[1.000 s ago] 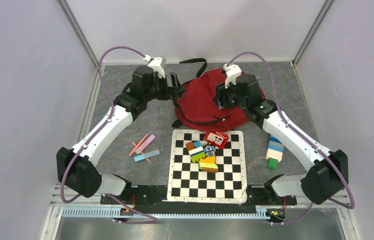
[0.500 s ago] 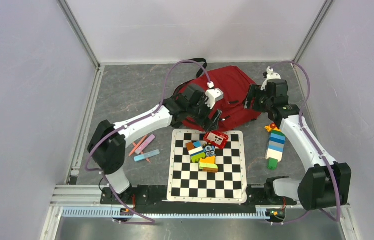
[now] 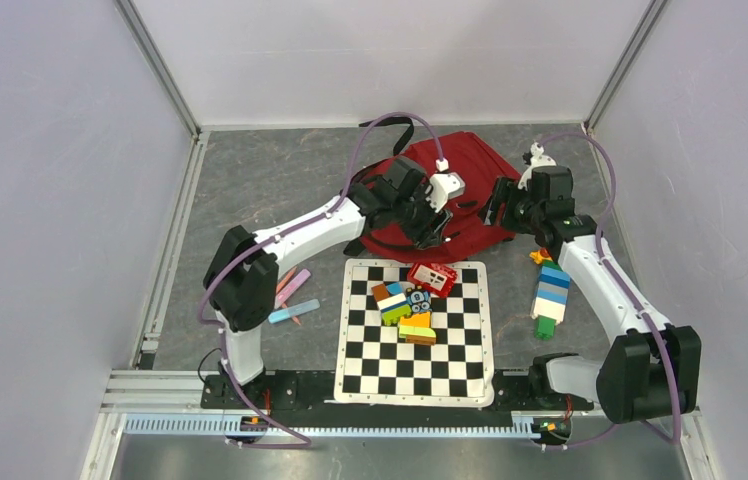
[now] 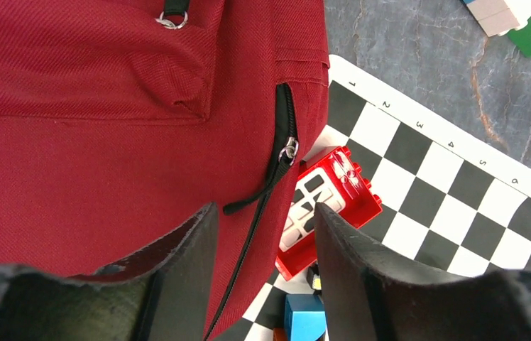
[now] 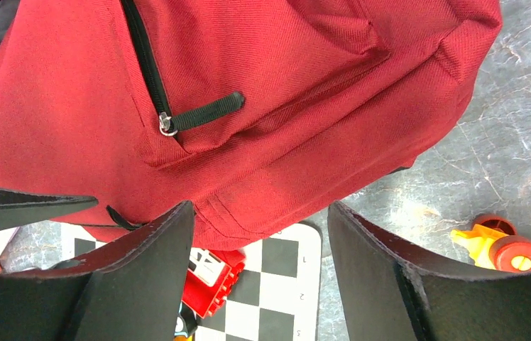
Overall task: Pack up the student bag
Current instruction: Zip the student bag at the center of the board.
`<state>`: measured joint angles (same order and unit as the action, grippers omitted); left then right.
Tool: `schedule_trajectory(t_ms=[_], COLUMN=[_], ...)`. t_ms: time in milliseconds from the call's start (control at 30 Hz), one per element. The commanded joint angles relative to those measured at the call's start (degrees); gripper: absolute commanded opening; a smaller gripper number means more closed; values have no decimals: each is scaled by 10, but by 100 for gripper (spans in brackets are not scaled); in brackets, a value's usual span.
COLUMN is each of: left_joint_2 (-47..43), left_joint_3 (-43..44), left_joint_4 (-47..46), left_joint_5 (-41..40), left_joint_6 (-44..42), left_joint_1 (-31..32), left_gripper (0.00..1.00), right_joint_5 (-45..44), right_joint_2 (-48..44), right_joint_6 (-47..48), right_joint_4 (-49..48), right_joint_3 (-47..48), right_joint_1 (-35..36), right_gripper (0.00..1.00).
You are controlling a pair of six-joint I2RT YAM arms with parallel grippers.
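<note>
Zipper pull [image 4: 288,150] on the student bag [image 3: 450,185] is, by my reckoning, what your next move turns on. The bag lies flat just beyond the far edge of the chessboard [image 3: 415,365]. Its near hem laps over that edge beside the red toy box [image 4: 326,206], which sits on the chessboard.

Your left gripper [image 4: 263,273] hangs over that hem, fingers about half open and holding nothing. The pull sits straight ahead of the gap, its black tab trailing back toward the fingers, and the zipper's long axis runs roughly in line with them.

Your right gripper [image 5: 259,273], also partly open and empty, hovers over the bag beyond the chessboard's far right corner. It is farther from this pull, so the left arm is nearer.
</note>
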<state>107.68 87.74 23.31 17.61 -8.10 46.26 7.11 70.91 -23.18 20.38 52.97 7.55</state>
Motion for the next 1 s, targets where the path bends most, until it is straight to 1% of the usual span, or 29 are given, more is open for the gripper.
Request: schedule_trajectory(t_ms=[0,100,200,333,367,467,533,600,800,867,967], left_joint_2=[18,29,35,42,43,42,42,37,10,-3,-20], left_joint_3=[41,48,48,48,48,44,43,41,16,7,-13], left_joint_4=[19,24,26,28,28,27,26,25,14,14,7], left_joint_5=[0,-4,-7,-11,-14,-25,-28,-31,-57,-71,-78], left_joint_6=[-45,-51,-54,-53,-53,-52,-50,-46,-37,-32,-28], left_joint_1=[6,7,8,12,14,18,22,27,43,48,55], left_gripper=[56,52,51,42,39,22,11,3,2,2,2], right_joint_5=[15,16,17,14,13,0,-16,-24,-5,-2,1], right_joint_2=[-15,-14,-13,-14,-14,-20,-24,-25,-13,-8,2], right_joint_6=[-12,-14,-15,-17,-18,-30,-44,-59,-96,-109,-126], right_joint_4=[-16,-17,-17,-17,-16,-15,-16,-21,-58,-73,-99], right_joint_3=[-6,-10,-10,-15,-18,-25,-35,-43,-61,-67,-76], right_joint_1=[-3,-3,-3,-4,-3,-4,-6,-8,-12,-12,-13], right_gripper=[73,73,73,72,73,74,76,78,83,88,91])
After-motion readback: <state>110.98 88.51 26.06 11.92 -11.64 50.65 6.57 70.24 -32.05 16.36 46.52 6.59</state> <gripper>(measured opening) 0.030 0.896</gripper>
